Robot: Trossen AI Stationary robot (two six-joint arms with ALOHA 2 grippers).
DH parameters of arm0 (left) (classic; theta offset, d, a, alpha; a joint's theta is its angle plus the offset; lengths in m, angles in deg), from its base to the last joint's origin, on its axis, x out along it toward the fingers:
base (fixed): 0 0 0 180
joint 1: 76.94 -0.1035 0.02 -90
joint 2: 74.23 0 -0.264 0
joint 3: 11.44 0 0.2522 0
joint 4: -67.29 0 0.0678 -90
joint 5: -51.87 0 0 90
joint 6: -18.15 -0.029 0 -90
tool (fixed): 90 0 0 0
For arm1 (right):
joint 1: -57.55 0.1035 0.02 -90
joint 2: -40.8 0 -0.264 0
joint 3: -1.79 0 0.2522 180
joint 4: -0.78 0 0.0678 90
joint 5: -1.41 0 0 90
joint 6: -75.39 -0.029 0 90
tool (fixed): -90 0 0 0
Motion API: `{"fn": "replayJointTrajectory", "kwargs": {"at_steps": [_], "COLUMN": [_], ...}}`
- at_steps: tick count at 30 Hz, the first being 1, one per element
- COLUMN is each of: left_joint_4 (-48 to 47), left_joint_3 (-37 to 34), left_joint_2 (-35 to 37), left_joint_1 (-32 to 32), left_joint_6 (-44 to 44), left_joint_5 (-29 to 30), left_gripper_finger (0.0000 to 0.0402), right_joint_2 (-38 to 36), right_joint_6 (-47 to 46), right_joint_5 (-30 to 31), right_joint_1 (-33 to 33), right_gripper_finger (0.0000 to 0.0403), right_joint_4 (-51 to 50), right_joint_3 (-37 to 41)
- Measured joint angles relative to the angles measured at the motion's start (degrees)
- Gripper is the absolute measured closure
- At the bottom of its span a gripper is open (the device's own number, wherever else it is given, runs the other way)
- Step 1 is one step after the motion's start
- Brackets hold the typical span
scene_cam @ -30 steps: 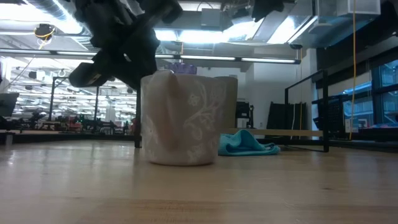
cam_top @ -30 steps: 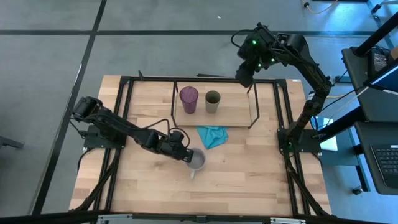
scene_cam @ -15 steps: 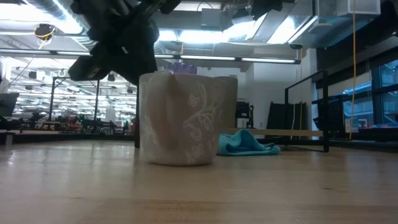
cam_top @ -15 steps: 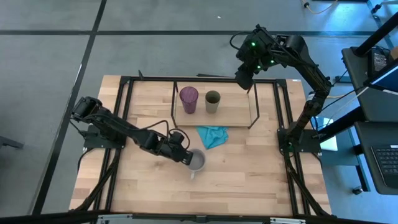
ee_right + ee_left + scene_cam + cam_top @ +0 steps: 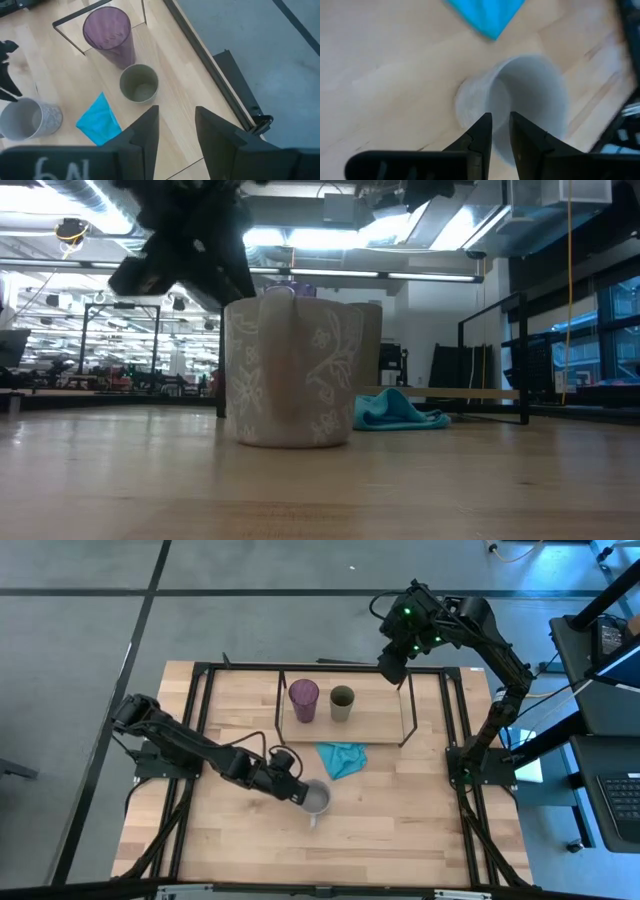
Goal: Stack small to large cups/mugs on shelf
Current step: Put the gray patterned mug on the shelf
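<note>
Here the left gripper (image 5: 500, 131) is just above the rim of the wide grey patterned mug (image 5: 316, 798), nothing between its fingers. It looks hard and breakable. The right gripper (image 5: 175, 127) waits open.

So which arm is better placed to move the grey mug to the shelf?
Left: the left gripper is just above the grey mug's rim, while the right gripper hangs beyond the shelf.

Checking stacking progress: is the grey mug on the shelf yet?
No, in the high view the grey mug stands on the tabletop, in front of the shelf, at the left hand.
</note>
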State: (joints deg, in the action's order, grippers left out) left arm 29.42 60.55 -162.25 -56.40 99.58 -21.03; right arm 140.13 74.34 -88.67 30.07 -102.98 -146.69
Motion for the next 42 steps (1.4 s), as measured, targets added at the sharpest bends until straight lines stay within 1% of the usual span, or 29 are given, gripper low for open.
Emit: {"fn": "replayJointTrajectory", "kwargs": {"at_steps": [5,7,9,10,12,14,17,20,23,25,28,30,33,35,37,38,40,42], "left_joint_4": [-1.4,-2.5,-5.0,-6.2,-9.4,-13.8,-20.2,-25.4,-29.7,-32.2,-35.8,-38.6,-43.2,-45.3,-47.3,-48.1,-49.7,-51.4], "left_joint_3": [0.9,1.0,1.0,1.0,1.0,1.0,1.0,1.0,1.0,1.0,1.0,1.0,1.0,1.0,1.0,1.0,1.0,1.0], "left_joint_2": [4.4,6.6,9.0,10.1,12.4,14.6,17.8,20.4,22.8,24.4,27.2,29.0,32.4,34.5,36.5,37.5,39.4,41.0], "left_joint_1": [0.3,0.4,0.5,0.7,1.0,1.4,1.4,1.2,1.2,1.2,1.4,2.4,4.7,6.2,7.6,8.3,9.4,10.5], "left_joint_6": [-1.4,-1.7,-1.7,-1.7,-1.4,-0.8,-0.8,-1.1,-3.7,-5.9,-8.8,-9.9,-10.0,-10.0,-10.0,-10.0,-10.0,-9.9], "left_joint_5": [6.2,8.7,9.7,10.2,11.4,12.6,13.6,14.0,13.4,11.6,7.7,7.1,7.4,8.0,8.5,8.5,8.6,8.8], "left_gripper_finger": [0.0342,0.0342,0.0342,0.0342,0.0342,0.0342,0.0342,0.0342,0.0342,0.0342,0.0342,0.0342,0.0342,0.0342,0.0342,0.0342,0.0342,0.0342], "right_joint_2": [0.0,0.0,0.0,0.0,0.0,0.0,0.0,0.0,0.0,0.0,0.0,0.0,0.6,1.0,1.3,1.6,2.7,4.0], "right_joint_6": [0.1,1.6,3.5,4.7,5.8,4.3,0.7,-4.4,-11.3,-17.7,-28.5,-34.6,-44.0,-50.4,-56.0,-58.3,-62.0,-65.1], "right_joint_5": [-0.5,-1.4,-2.0,-3.4,-7.5,-10.7,-11.0,-8.9,-6.2,-5.7,-4.6,-4.6,-6.4,-6.0,-3.5,-1.7,1.2,3.1], "right_joint_1": [0.3,0.5,1.3,1.9,4.1,7.1,13.2,19.6,24.7,27.0,30.4,33.0,36.4,38.4,40.4,41.3,42.8,43.8], "right_gripper_finger": [0.0274,0.0274,0.0274,0.0274,0.0274,0.0274,0.0274,0.0274,0.0274,0.0274,0.0274,0.0274,0.0274,0.0274,0.0274,0.0274,0.0274,0.0274], "right_joint_4": [0.0,0.0,0.0,0.0,0.0,0.0,0.0,0.0,0.0,0.3,3.1,6.7,16.3,22.9,29.1,30.6,32.7,32.4], "right_joint_3": [0.0,0.0,0.0,0.0,0.0,0.0,0.0,0.0,1.0,2.7,8.3,13.2,20.8,24.9,27.5,28.3,29.3,30.1]}}
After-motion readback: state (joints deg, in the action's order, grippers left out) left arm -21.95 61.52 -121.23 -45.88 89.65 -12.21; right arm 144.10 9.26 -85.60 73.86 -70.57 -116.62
